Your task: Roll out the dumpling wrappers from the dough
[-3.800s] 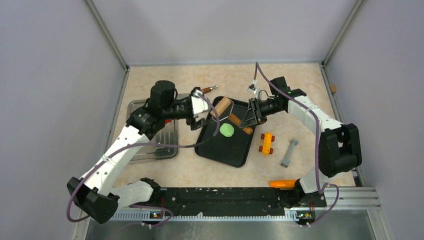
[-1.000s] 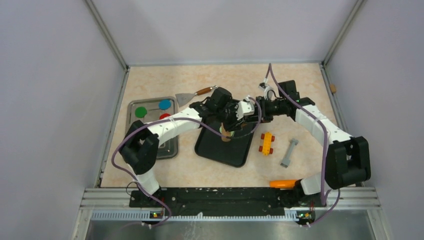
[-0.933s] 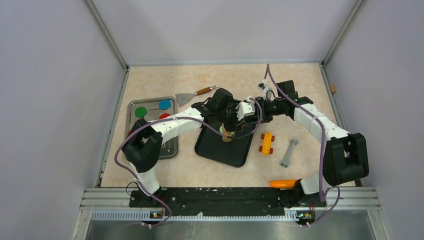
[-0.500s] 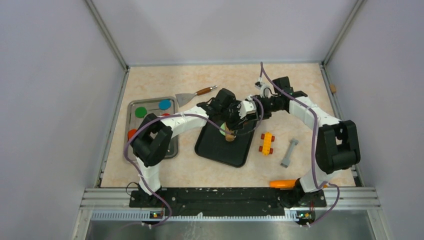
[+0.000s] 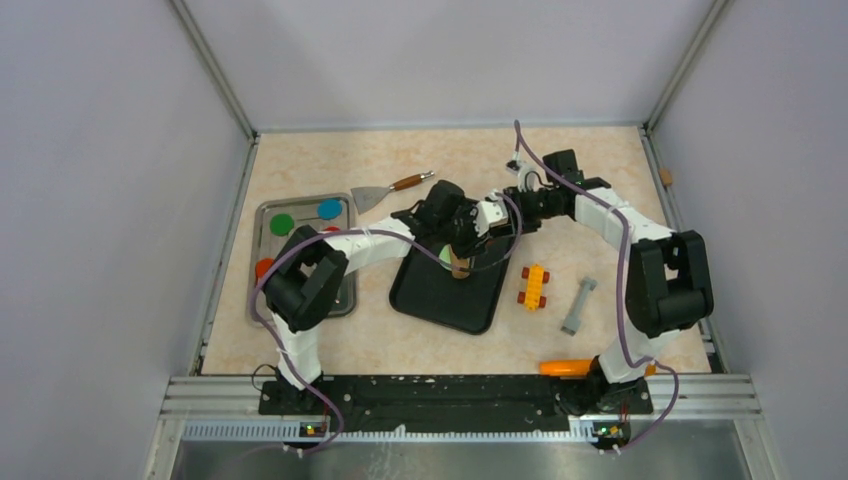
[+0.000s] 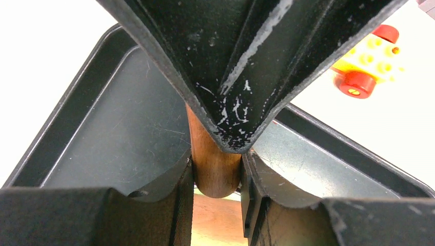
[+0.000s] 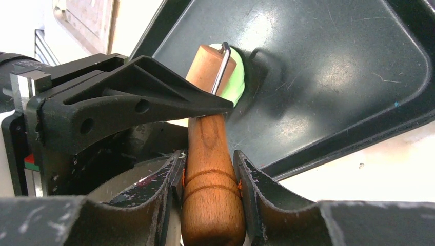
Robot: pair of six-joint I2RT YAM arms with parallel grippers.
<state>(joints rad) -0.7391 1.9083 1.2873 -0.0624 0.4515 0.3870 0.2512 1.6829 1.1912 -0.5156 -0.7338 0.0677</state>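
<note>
Nearest the arm bases, well short of the black tray point(image 5: 440, 300) and off to its right, lies an orange piece point(image 5: 565, 367). A grey bar point(image 5: 579, 305) and a yellow-and-red toy block point(image 5: 534, 286) sit a little closer in, beside the tray's right rim.

In the tray's far half, the dough point(image 7: 235, 82) is a small lime-green lump caught under the near end of the wooden rolling pin point(image 7: 210, 205). The right gripper point(image 7: 209, 156) is part-way closed, its jaws clamped on the pin's handle. The left gripper point(image 6: 216, 163) is part-closed on the wood too, crossing just ahead of the right one.

Left of the black tray is a metal tray point(image 5: 275, 245) holding coloured discs. Beyond the black tray's far-left corner lies a spatula point(image 5: 385, 190).

The lump looks thick, so rolling seems barely begun. With both grippers crowded on one short handle, uneven pressure could tilt the pin off the dough. The fingers could clash, soft dough could stick and lift, or the loose tray could slide.
</note>
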